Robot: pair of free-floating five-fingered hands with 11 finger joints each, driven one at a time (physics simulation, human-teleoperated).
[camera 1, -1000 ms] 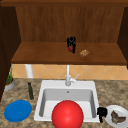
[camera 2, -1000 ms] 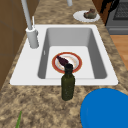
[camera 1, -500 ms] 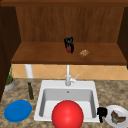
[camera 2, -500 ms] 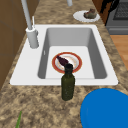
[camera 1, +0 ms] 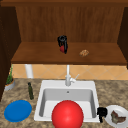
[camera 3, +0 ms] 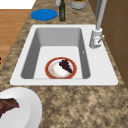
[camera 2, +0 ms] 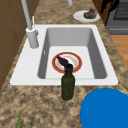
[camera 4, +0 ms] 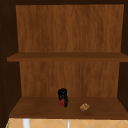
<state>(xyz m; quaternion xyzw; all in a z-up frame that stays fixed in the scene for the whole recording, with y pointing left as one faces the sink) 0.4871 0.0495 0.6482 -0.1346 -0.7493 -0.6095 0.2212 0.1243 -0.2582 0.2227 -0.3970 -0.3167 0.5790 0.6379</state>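
Observation:
My left hand (camera 1: 62,43) is up on the lower wooden shelf (camera 1: 45,56), curled round a small red thing (camera 1: 61,48); the upper view shows the same hand (camera 4: 62,95) and the red thing (camera 4: 61,102). A small brown lump (camera 1: 84,52) lies on the shelf to its right. My right hand (camera 1: 101,112) hangs with relaxed fingers at the sink's front right corner, beside a white plate (camera 1: 110,112) with meat on it; in the left side view the hand (camera 2: 108,7) floats just beyond that plate (camera 2: 78,15).
The white sink (camera 1: 42,87) holds a red-rimmed plate (camera 2: 79,62) with dark food; from the front it is hidden behind a big red ball (camera 1: 67,115). The faucet (camera 1: 67,77) stands behind. A dark green bottle (camera 1: 30,90), a blue plate (camera 1: 18,110) and a potted plant (camera 1: 9,82) stand at left.

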